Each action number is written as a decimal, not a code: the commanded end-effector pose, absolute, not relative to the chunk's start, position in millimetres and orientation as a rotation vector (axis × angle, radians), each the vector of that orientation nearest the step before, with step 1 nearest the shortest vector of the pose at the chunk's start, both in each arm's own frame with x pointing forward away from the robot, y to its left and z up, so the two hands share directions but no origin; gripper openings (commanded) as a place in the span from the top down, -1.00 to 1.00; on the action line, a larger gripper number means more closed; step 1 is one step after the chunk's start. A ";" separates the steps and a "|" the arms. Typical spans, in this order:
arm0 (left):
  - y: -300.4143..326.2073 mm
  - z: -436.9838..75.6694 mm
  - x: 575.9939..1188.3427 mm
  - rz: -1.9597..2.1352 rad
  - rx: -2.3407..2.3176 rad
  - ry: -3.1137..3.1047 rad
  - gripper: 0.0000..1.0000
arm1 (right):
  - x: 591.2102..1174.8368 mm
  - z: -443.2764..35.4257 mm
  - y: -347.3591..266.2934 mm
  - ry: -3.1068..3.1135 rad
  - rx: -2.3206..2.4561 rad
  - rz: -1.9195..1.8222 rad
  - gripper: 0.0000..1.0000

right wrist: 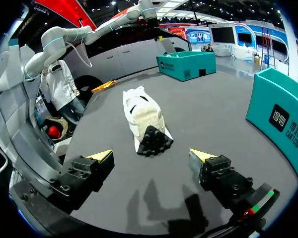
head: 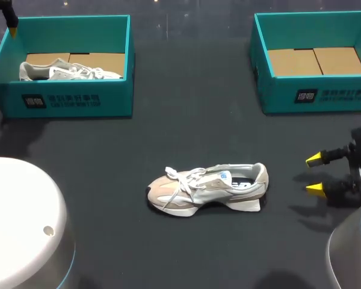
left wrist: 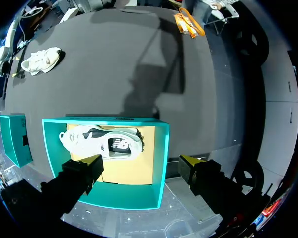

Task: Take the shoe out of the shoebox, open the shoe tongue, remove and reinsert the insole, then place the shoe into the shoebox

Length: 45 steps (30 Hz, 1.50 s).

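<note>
Lying mid-frame outside the shoebox [head: 325,96], the shoe [head: 207,188] seemingly awaited tongue and insole work; left claw [left wrist: 140,161] and right claw [head: 314,174] gaped empty.

A dark grey table [head: 186,138] carries everything. At its far left corner, a teal box [head: 66,102] holds a second, pale sneaker [head: 69,72] lying on the box's cardboard floor.

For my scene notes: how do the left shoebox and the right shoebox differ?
The left shoebox holds a pale shoe; the right shoebox shows only its cardboard floor. The left pincer hangs over the left shoebox; no pincer is over the right shoebox. Both are teal and open.
</note>
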<state>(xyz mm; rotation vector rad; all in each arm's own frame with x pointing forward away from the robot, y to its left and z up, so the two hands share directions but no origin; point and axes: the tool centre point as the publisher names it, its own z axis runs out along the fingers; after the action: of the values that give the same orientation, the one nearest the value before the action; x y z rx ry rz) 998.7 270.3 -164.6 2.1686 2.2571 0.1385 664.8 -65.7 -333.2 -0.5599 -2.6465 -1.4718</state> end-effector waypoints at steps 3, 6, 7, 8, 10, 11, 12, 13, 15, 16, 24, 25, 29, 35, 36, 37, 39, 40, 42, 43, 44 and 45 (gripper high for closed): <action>270.9 -163.9 998.6 0.140 2.171 2.256 -1.00 | 667.4 -349.6 -69.7 -2.685 -0.482 -1.545 -1.00; 270.9 -163.9 998.6 0.140 2.171 2.256 -1.00 | 670.1 -353.1 -74.1 -2.706 -0.431 -1.604 -1.00; 270.9 -163.9 998.6 0.140 2.171 2.256 -1.00 | 670.6 -353.3 -74.9 -2.709 -0.420 -1.617 -1.00; 270.9 -163.9 998.6 0.140 2.171 2.256 -1.00 | 671.5 -353.6 -77.2 -2.718 -0.408 -1.632 -1.00; 270.9 -163.9 998.6 0.140 2.171 2.256 -1.00 | 672.5 -354.5 -81.0 -2.729 -0.369 -1.669 -1.00; 270.9 -163.9 998.6 0.140 2.171 2.256 -1.00 | 672.7 -355.4 -82.2 -2.734 -0.358 -1.666 -1.00; 270.9 -163.9 998.6 0.140 2.171 2.256 -1.00 | 672.7 -355.4 -82.2 -2.734 -0.358 -1.666 -1.00; 270.9 -163.9 998.6 0.140 2.171 2.256 -1.00 | 672.7 -355.4 -82.2 -2.734 -0.358 -1.666 -1.00; 270.9 -163.9 998.6 0.140 2.171 2.256 -1.00 | 672.7 -355.4 -82.2 -2.734 -0.358 -1.666 -1.00; 270.9 -163.9 998.6 0.140 2.171 2.256 -1.00 | 672.7 -355.4 -82.2 -2.734 -0.358 -1.666 -1.00; 270.9 -163.9 998.6 0.140 2.171 2.256 -1.00 | 673.0 -359.4 -80.8 -2.736 -0.347 -1.666 -1.00; 270.9 -163.9 998.6 0.140 2.171 2.256 -1.00 | 673.7 -361.7 -80.1 -2.735 -0.342 -1.668 -1.00; 270.9 -163.9 998.6 0.140 2.171 2.256 -1.00 | 678.6 -371.5 -76.7 -2.744 -0.291 -1.686 -1.00; 270.9 -163.9 998.6 0.140 2.171 2.256 -1.00 | 685.5 -381.7 -77.8 -2.709 -0.312 -1.709 -1.00; 270.9 -163.9 998.6 0.140 2.171 2.256 -1.00 | 685.7 -382.1 -77.5 -2.703 -0.310 -1.717 -1.00; 270.9 -163.9 998.6 0.140 2.171 2.256 -1.00 | 685.8 -382.9 -76.8 -2.704 -0.309 -1.717 -1.00; 270.9 -163.9 998.6 0.140 2.171 2.256 -1.00 | 686.3 -384.3 -75.6 -2.704 -0.305 -1.718 -1.00; 270.9 -163.9 998.6 0.140 2.171 2.256 -1.00 | 686.4 -385.1 -74.9 -2.703 -0.301 -1.722 -1.00; 270.9 -163.9 998.6 0.140 2.171 2.256 -1.00 | 686.6 -386.3 -72.8 -2.700 -0.293 -1.726 -1.00; 270.9 -163.9 998.6 0.140 2.171 2.256 -1.00 | 686.7 -386.7 -71.7 -2.699 -0.288 -1.727 -1.00; 270.9 -163.9 998.6 0.140 2.171 2.256 -1.00 | 686.6 -387.1 -70.6 -2.699 -0.282 -1.729 -1.00; 270.9 -163.9 998.6 0.140 2.171 2.256 -1.00 | 686.5 -387.4 -69.7 -2.697 -0.278 -1.733 -1.00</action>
<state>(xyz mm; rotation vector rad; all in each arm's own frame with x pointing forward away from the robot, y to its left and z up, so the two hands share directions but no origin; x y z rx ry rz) 998.7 270.3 -164.6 2.1686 2.2571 0.1384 685.6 -71.8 -386.0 -0.2795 -2.6976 -1.7336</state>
